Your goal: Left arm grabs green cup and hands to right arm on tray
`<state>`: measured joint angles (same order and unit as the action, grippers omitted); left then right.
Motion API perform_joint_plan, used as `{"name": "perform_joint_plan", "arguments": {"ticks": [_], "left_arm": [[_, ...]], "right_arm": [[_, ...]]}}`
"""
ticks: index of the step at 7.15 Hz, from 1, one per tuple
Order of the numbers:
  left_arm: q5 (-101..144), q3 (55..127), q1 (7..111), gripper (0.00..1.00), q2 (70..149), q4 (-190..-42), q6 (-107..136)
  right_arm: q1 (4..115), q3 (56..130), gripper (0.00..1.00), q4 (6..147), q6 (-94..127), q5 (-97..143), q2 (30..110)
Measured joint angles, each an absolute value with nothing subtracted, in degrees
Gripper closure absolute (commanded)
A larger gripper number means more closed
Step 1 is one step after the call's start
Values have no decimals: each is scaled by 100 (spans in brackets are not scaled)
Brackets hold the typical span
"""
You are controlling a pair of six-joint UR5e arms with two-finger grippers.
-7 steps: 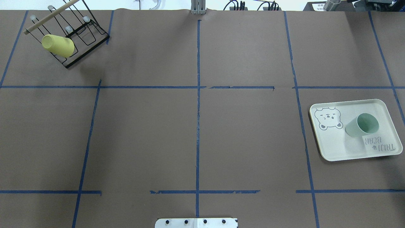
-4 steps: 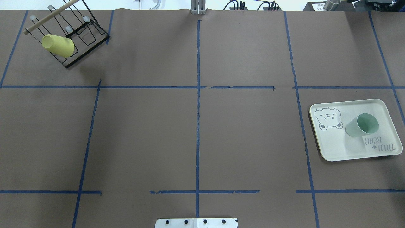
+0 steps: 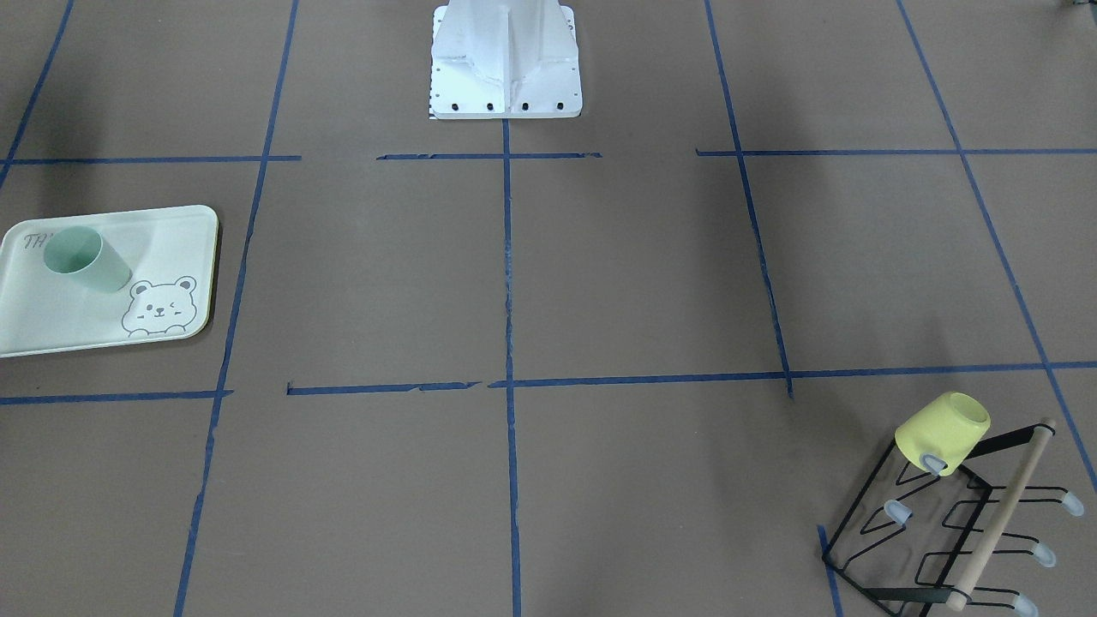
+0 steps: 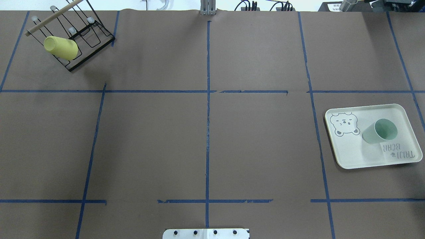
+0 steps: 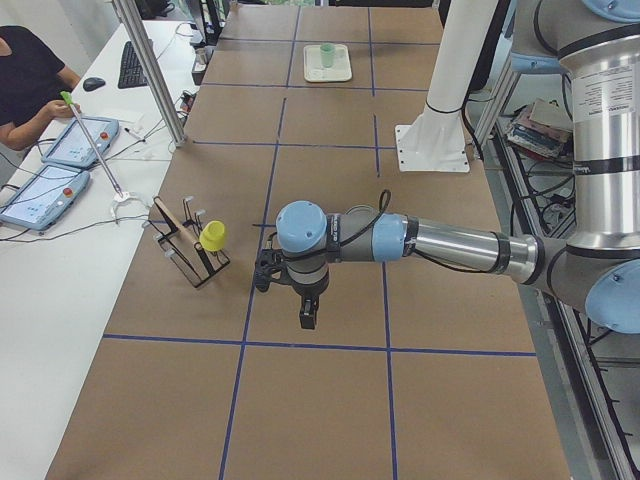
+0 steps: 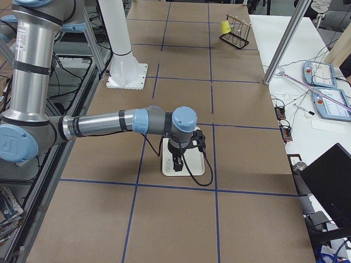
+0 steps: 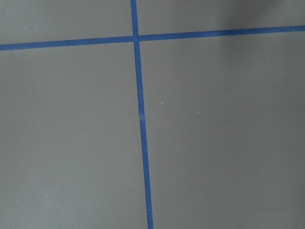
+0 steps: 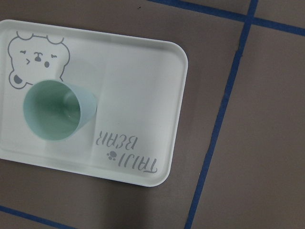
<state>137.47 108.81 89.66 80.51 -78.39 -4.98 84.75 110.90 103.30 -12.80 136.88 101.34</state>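
The green cup (image 4: pixel 380 131) stands upright, mouth up, on the tray (image 4: pixel 352 152) at the table's right side, beside the bear drawing. It also shows in the front view (image 3: pixel 86 259), on the tray (image 3: pixel 51 321), and from above in the right wrist view (image 8: pixel 57 117). My right gripper (image 6: pixel 176 164) hangs above the tray (image 6: pixel 193 167), apart from the cup. My left gripper (image 5: pixel 308 315) hangs over bare table near the rack. Both show only in side views, so I cannot tell whether they are open or shut.
A yellow cup (image 4: pixel 61 47) hangs on a black wire rack (image 4: pixel 89 33) at the far left corner. The white robot base (image 3: pixel 506 60) stands at the near middle edge. Blue tape lines cross the brown table cover. An operator (image 5: pixel 25 80) sits beyond the far edge.
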Motion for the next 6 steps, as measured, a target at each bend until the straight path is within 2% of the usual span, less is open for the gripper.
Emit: {"name": "perform_joint_plan", "arguments": {"ticks": [6], "left_arm": [[13746,10752,8969,0,8027,-7854,61]], "right_arm": [[8502,11074,0,10320,-1283,13668,10077]]}}
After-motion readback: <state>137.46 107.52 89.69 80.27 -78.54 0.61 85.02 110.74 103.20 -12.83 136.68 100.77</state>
